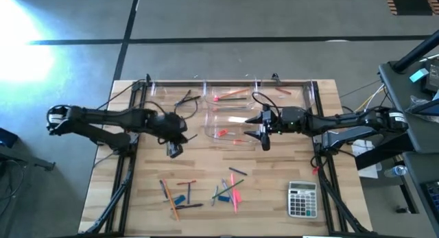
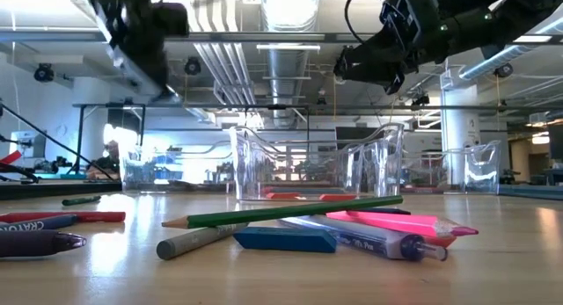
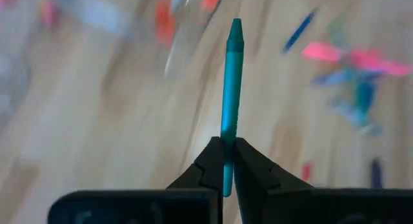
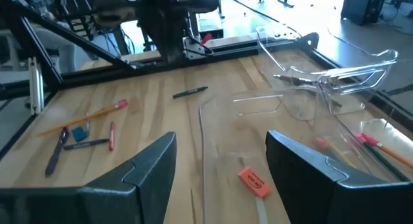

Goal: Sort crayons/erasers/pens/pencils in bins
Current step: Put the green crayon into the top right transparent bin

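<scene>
A teal-green crayon (image 3: pixel 231 88) sticks out from between the fingers of my left gripper (image 3: pixel 227 153), which is shut on it above the table's left middle (image 1: pixel 175 150). My right gripper (image 4: pixel 219 159) stands open over a clear bin (image 4: pixel 201 121) at the table's middle (image 1: pixel 264 132); an orange eraser (image 4: pixel 253 182) lies in that bin. More clear bins (image 1: pixel 230 94) stand along the far edge. Loose pens, pencils, crayons and erasers (image 1: pixel 180 193) (image 1: pixel 230 190) lie near the front edge. My left gripper pinches the crayon near its blunt end (image 3: pixel 227 141) between its two fingers. The crayon lies along the fingers, with its pointed tip (image 3: pixel 236 24) reaching out well past them. The fingers slant downward and the crayon is lifted clear of the table.
A grey calculator (image 1: pixel 302 199) sits at the front right. A dark pen (image 4: pixel 190 91) lies alone on the wood between the two arms. Pencils and an eraser lie in the far bins (image 1: pixel 233 95). Bare wood shows between the bins and the front piles.
</scene>
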Tool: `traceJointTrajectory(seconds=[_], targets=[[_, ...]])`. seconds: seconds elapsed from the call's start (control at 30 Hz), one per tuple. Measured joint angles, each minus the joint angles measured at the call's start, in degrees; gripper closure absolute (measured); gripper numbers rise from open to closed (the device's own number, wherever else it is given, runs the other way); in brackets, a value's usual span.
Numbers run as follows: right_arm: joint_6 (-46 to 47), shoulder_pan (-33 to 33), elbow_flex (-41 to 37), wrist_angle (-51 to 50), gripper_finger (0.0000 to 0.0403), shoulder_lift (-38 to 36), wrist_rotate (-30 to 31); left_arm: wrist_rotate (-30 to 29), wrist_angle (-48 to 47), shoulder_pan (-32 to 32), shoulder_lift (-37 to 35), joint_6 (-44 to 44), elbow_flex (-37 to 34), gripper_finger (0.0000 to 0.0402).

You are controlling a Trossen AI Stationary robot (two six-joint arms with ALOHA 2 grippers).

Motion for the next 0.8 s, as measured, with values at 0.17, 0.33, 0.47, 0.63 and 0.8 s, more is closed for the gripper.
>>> traceJointTrajectory(seconds=[0.17,0.33,0.47,0.63,0.8], targets=[[0.68,0.02,-0.01,-0.09,0.0177,-2.06,-0.03,-0.11,6.86,1.87,0.27,7.59,4.88,0.0401],[1.6,0.26,-0.21,0.59,0.0177,-5.74,-0.04,2.14,7.99,6.34,5.93,16.34,13.27,0.0401],[3.41,0.26,-0.59,6.94,0.0177,-5.48,-0.06,9.52,15.27,9.2,11.21,21.09,18.41,0.0401],[0.09,0.24,-0.63,10.53,0.0177,-4.34,-1.06,18.45,27.04,10.52,17.79,22.19,19.9,0.0401],[-3.08,0.24,-0.09,15.54,0.0174,-2.95,-1.11,21.12,35.21,11.07,22.92,21.98,19.86,0.0401]])
